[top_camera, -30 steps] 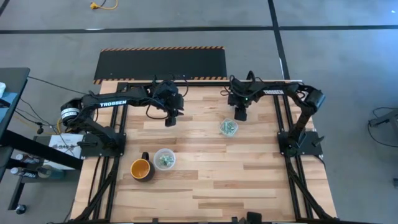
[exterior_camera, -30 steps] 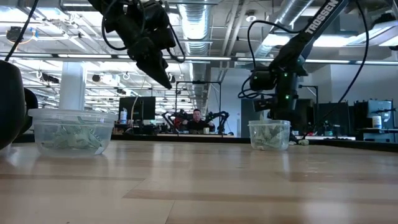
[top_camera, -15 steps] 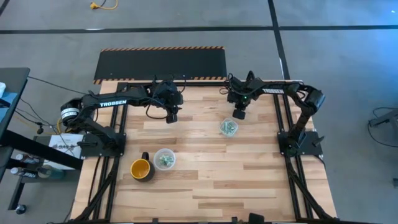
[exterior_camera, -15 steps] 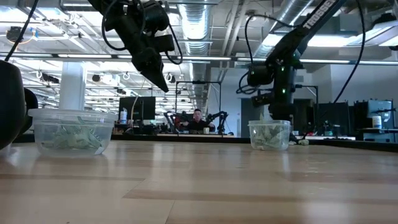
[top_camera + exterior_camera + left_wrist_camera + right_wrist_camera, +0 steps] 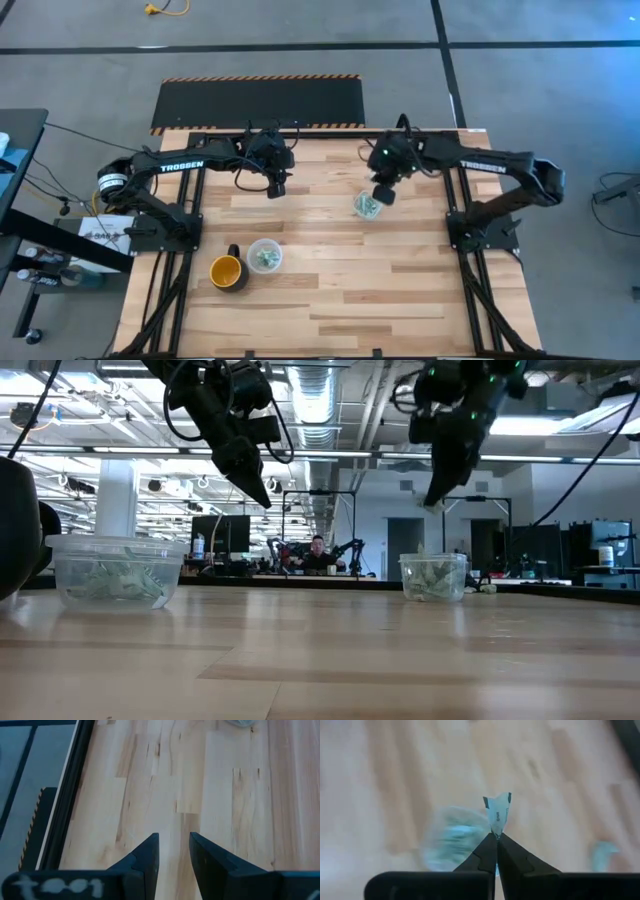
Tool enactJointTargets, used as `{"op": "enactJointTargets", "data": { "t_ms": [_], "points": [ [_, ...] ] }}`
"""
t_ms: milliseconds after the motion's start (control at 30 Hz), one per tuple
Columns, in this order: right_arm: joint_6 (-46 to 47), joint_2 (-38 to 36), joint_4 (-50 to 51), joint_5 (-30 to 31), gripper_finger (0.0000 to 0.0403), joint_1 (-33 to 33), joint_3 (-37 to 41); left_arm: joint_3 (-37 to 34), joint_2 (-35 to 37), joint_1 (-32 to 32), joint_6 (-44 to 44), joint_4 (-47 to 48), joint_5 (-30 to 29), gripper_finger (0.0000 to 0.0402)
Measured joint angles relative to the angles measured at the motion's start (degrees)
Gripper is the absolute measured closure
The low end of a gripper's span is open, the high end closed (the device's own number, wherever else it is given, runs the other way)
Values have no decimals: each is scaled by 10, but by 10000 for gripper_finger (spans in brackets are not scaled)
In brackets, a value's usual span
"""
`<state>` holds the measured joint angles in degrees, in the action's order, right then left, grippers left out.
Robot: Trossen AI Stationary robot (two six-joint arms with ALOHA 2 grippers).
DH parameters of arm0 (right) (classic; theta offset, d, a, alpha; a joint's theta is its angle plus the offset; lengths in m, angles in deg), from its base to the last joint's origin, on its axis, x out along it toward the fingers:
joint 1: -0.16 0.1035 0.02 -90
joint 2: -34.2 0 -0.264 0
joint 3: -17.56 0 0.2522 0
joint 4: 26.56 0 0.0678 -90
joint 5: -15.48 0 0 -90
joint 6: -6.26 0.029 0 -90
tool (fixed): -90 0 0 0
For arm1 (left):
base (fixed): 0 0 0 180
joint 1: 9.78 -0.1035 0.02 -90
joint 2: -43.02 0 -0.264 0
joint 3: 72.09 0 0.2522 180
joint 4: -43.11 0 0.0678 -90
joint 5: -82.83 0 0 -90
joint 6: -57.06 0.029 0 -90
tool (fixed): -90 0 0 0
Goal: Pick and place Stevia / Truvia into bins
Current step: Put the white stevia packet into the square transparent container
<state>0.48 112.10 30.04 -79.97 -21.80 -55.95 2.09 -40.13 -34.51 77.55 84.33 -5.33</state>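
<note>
Now right pincer (image 5: pixel 497 836) pinches sachet (image 5: pixel 497 811) above cup (image 5: pixel 452 837).

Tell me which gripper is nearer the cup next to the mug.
Left. The left gripper hangs beyond the cup toward the table's far edge; the right gripper, shut on a sachet, is off across the table by the other cup.

"TROSSEN" is printed on the left arm (image 5: pixel 182 166).

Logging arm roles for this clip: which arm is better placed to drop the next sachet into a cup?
The right. Its gripper is shut on a sachet, raised over the right-hand cup. The left gripper is empty over bare table.
</note>
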Motion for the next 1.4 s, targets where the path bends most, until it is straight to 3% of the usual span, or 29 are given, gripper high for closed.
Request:
{"op": "enactJointTargets", "data": {
  "t_ms": [167, 467, 800, 1067, 1267, 1400],
  "points": [
    [75, -9, 18, -8, 401, 52, 0, 0, 0, 0, -5, 0, 0, 304],
    [108, 41, 32, 1, 392, 90, 0, 0, 0, 0, -5, 0, 0, 304],
    [94, 75, 35, 15, 325, 77, 0, 0, 0, 0, 0, 0, 0, 304],
    [82, 50, 26, 126, 293, -7, 0, 0, 0, 0, 0, 0, 1, 304],
    [69, 57, 17, 125, 283, -113, 0, 0, 0, 0, -6, 0, 2, 304],
    [51, 61, 10, 86, 272, -169, 0, 0, 0, 0, -6, 0, 2, 304]
  ]
}}
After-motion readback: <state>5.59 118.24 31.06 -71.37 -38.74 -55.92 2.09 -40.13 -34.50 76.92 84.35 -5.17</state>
